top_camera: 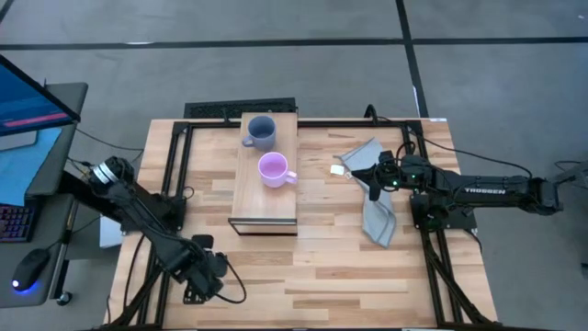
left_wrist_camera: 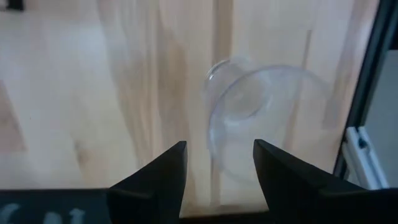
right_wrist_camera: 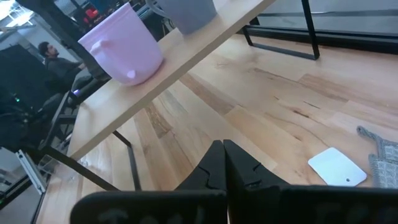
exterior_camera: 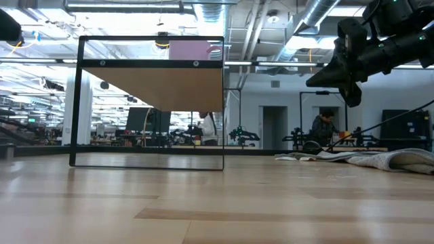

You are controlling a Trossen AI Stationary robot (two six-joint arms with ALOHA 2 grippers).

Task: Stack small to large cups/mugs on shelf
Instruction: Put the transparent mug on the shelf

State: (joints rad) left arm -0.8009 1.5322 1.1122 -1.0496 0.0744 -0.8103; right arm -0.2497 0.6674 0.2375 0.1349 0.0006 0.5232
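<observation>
Standing upright, round glassy clear cup (left_wrist_camera: 261, 118) on smooth slatted tabletop (left_wrist_camera: 93, 93)

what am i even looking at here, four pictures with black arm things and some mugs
It is a robot with two dark arms at a wooden table, filmed by four cameras at once. One looks straight down from above, one sits at table height, and one rides on each arm's wrist.

On the table stands a raised wooden shelf. A grey-blue mug and a lilac mug stand on it, apart from each other. Right of the shelf lie a grey cloth and a small white card.

The left hand is open, at the table's near left corner. Its wrist camera shows a clear cup on the tabletop just ahead of the fingers, not gripped. The right hand is shut, holds nothing, and hangs above the table beside the cloth.
</observation>
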